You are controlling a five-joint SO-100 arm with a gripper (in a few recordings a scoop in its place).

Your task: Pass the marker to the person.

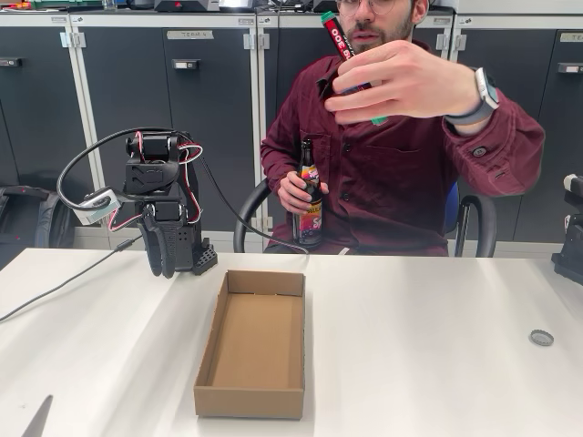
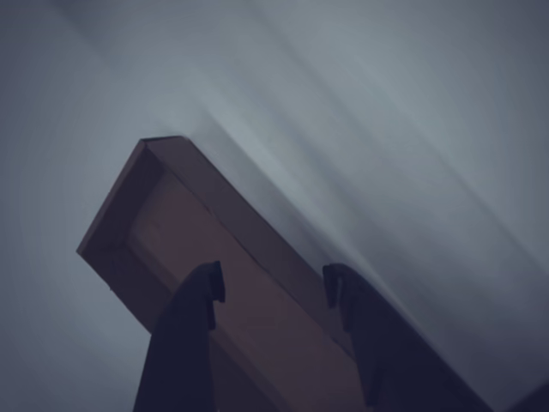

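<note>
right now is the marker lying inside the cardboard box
No, the marker is up in the person's hand in the fixed view, while the cardboard box on the table holds nothing.

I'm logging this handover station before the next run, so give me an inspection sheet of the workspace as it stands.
Surface: white table, bare around the box.
Job's things: marker is in the person's raised hand, green cap up.
Clutter: open cardboard box, nothing seen inside; brown bottle in the person's other hand; small round cap on the table at right.
Pincer: pincer open, holding nothing, above the box.
Cables: black cable across the table at left.
Surroundings: dark cabinets behind.
</note>
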